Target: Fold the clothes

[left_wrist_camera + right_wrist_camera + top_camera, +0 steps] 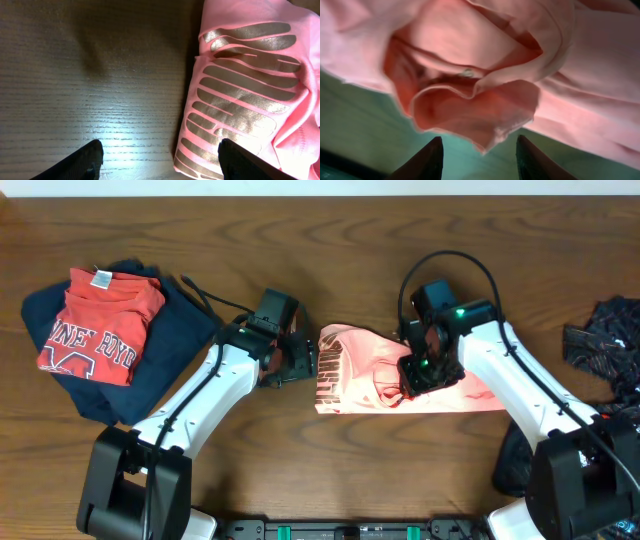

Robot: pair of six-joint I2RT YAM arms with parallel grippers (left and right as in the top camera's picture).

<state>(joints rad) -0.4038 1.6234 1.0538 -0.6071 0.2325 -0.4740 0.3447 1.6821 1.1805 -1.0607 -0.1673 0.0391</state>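
A pink shirt with gold lettering (355, 370) lies partly folded at the table's middle. My left gripper (297, 360) is open at the shirt's left edge; in the left wrist view its fingertips (162, 162) straddle the shirt's lower left corner (240, 100) and bare wood. My right gripper (420, 370) is open over the shirt's middle; in the right wrist view its fingertips (479, 160) hover just above a bunched fold with the collar (470, 100). A folded red shirt (100, 323) lies on a folded navy garment (160, 350) at the far left.
A dark patterned garment (605, 340) lies crumpled at the right edge, with more dark cloth (515, 460) by the right arm's base. A black cable (215, 302) runs along the left arm. Bare wood table (330, 260) stretches behind the shirt.
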